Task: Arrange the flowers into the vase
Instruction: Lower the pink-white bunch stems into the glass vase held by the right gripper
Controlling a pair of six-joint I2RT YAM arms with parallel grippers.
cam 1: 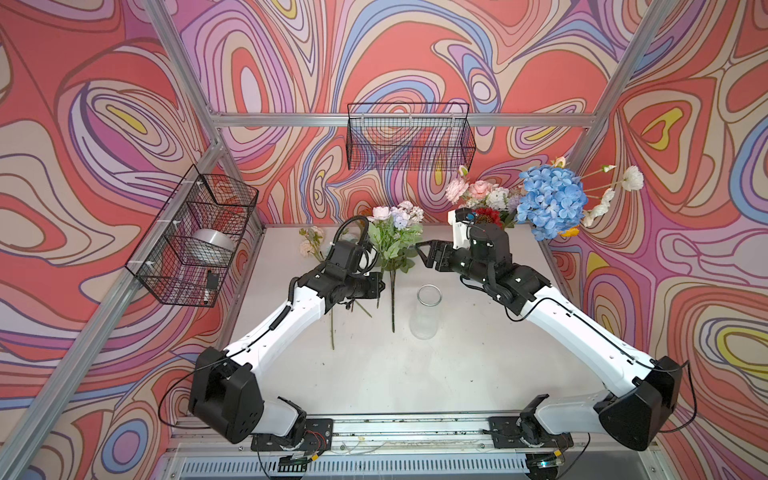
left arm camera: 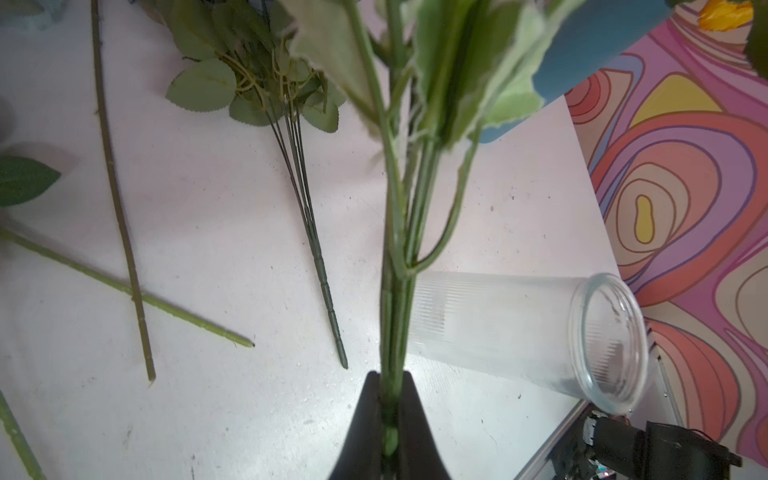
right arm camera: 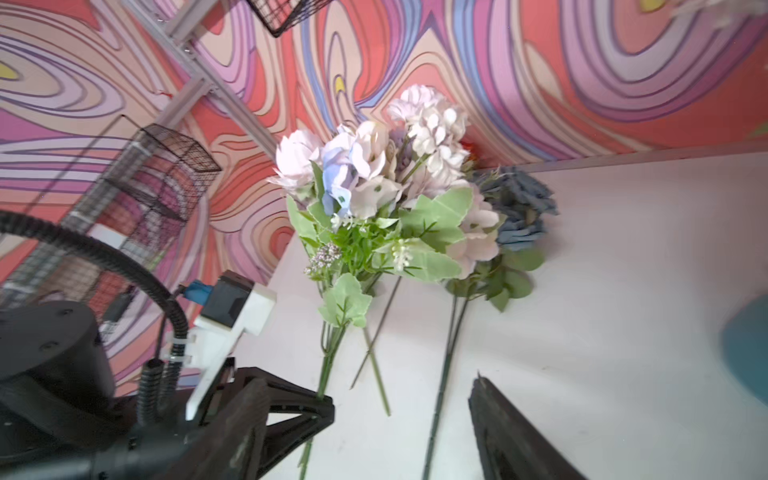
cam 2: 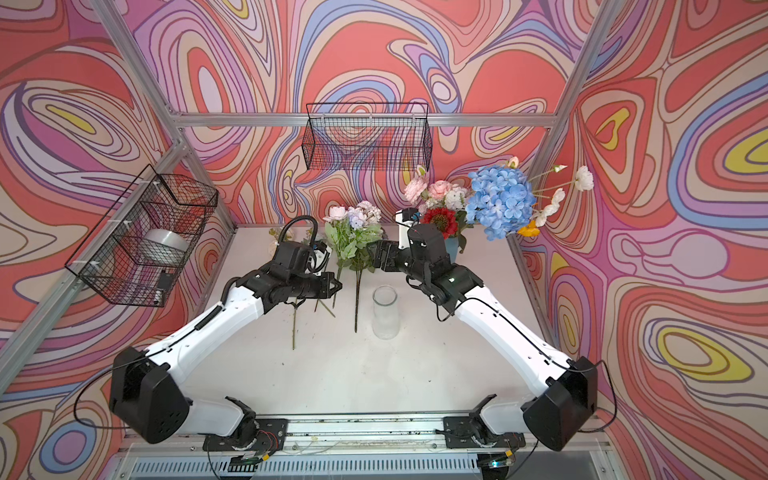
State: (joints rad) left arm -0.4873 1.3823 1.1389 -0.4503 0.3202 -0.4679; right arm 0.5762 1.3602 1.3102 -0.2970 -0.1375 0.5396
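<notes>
Currently a bunch (right arm camera: 374, 187) of pale pink and lilac flowers is being held upright by the left gripper (left arm camera: 390, 382), whose fingers are being pressed shut on the lower stem (left arm camera: 392, 291) — heads well above the jaws, cut end below. The right gripper (cam 1: 422, 255) is being kept wide and empty, just beside the bunch's leaves. The glass vase (cam 1: 426, 311) is standing empty on the table (cam 1: 457, 374), near the left gripper on the right arm's side; other loose stems (left arm camera: 126, 249) are lying on its opposite side. The bunch is being judged light but top-heavy, its bundled stem stiffish and smooth — likely to swivel in a two-finger pinch. Hold is best being taken low on the stem, below the leaves, never on the soft heads. The vase is being treated as fragile and easily tipped.
</notes>
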